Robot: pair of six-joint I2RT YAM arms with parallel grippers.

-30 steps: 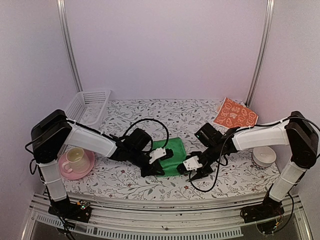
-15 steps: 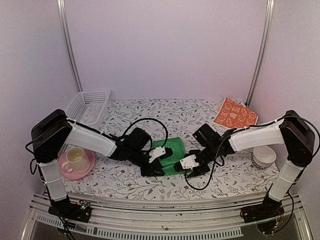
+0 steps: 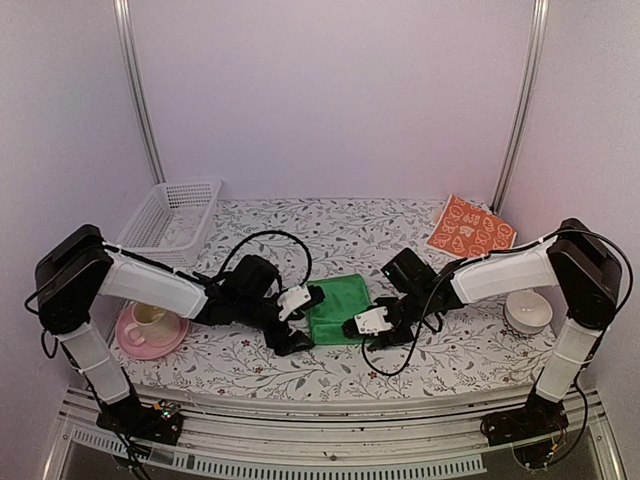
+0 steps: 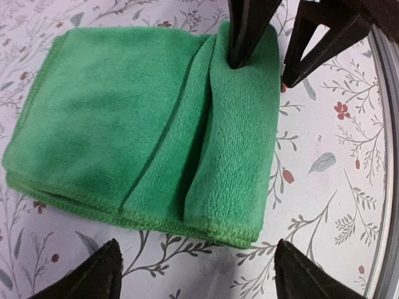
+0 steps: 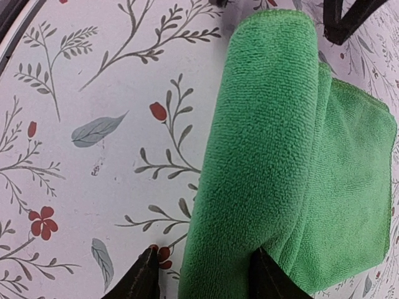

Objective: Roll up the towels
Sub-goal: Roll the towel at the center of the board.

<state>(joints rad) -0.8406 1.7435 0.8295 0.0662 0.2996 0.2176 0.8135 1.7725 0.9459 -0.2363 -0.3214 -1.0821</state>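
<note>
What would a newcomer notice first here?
A bright green towel lies in the middle, its near edge partly rolled, the left claw open at one end and the right claw straddling the roll at the other. An orange patterned towel sits untouched at the far right.

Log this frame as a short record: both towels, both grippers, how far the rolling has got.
green towel: table centre, folded, edge by the right gripper turned over once
orange-red patterned towel: back right, unrolled, no gripper near it
left gripper: open, fingertips just short of the green towel
right gripper: open, astride the turned-over edge
rolling: barely begun on green, not started on orange-red
</note>
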